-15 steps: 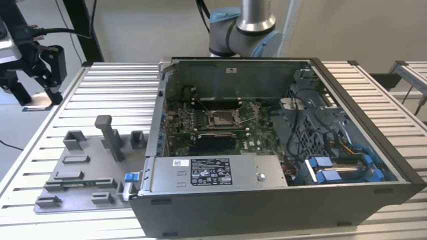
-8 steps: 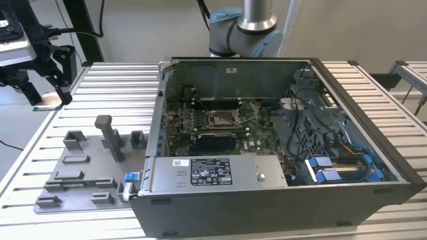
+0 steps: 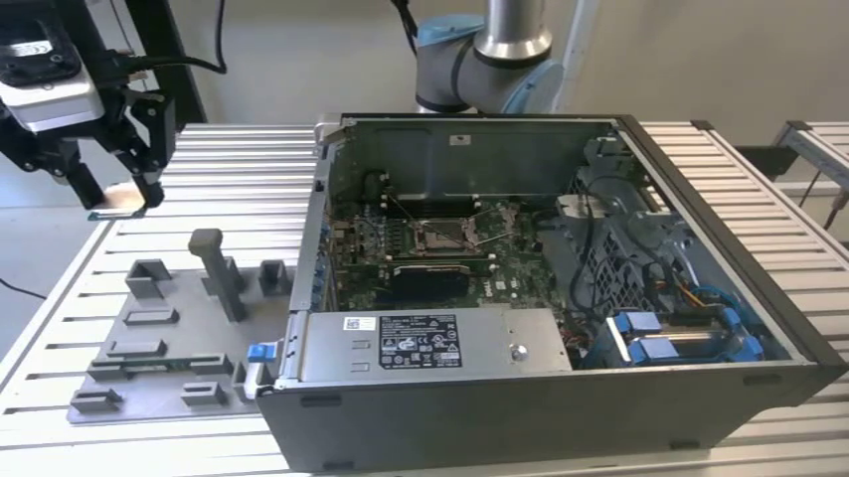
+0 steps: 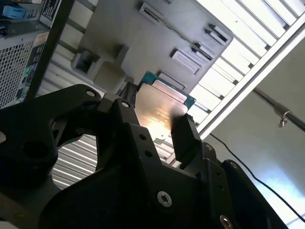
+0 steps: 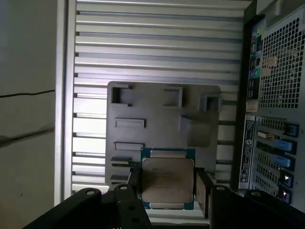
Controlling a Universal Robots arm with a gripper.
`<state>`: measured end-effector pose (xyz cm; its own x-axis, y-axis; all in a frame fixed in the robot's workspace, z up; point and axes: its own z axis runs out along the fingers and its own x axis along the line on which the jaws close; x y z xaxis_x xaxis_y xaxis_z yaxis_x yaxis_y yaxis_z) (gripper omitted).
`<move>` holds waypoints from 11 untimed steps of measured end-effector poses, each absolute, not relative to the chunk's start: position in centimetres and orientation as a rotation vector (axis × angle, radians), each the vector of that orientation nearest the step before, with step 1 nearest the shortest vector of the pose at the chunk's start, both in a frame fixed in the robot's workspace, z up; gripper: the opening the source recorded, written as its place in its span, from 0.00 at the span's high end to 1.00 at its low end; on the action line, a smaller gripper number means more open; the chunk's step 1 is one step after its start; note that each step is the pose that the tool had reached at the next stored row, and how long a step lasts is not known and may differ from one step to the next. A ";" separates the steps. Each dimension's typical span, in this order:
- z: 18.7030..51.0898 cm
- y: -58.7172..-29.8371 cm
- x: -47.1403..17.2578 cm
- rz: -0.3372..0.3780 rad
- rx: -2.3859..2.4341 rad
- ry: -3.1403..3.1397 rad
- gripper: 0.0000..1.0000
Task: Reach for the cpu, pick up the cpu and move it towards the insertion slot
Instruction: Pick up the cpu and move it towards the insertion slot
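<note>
Fingers [image 5: 202, 188] on cpu [image 5: 167, 183] in both wrist views; insertion slot [image 3: 442, 236], exterior view

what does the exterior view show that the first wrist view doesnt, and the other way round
Exterior view: the insertion slot on the board inside the open computer case, and the arm rising behind it.
First wrist view: the silvery face and green edge of the cpu, and the ports on the case's perforated rear panel.
Both: the gripper with its jaws closed on the cpu, the grey tray and the slatted table.
</note>
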<state>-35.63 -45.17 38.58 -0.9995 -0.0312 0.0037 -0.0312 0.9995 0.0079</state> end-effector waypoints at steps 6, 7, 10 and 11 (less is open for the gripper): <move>38.6 -45.2 -34.3 -0.012 0.049 -3.137 1.00; 38.6 -45.2 -34.1 -0.012 0.049 -3.137 1.00; 38.6 -45.2 -33.4 -0.012 0.049 -3.137 1.00; 38.6 -45.2 -33.2 -0.012 0.049 -3.137 1.00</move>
<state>-33.18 -45.17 38.59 -0.9995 -0.0312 0.0039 -0.0312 0.9995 0.0078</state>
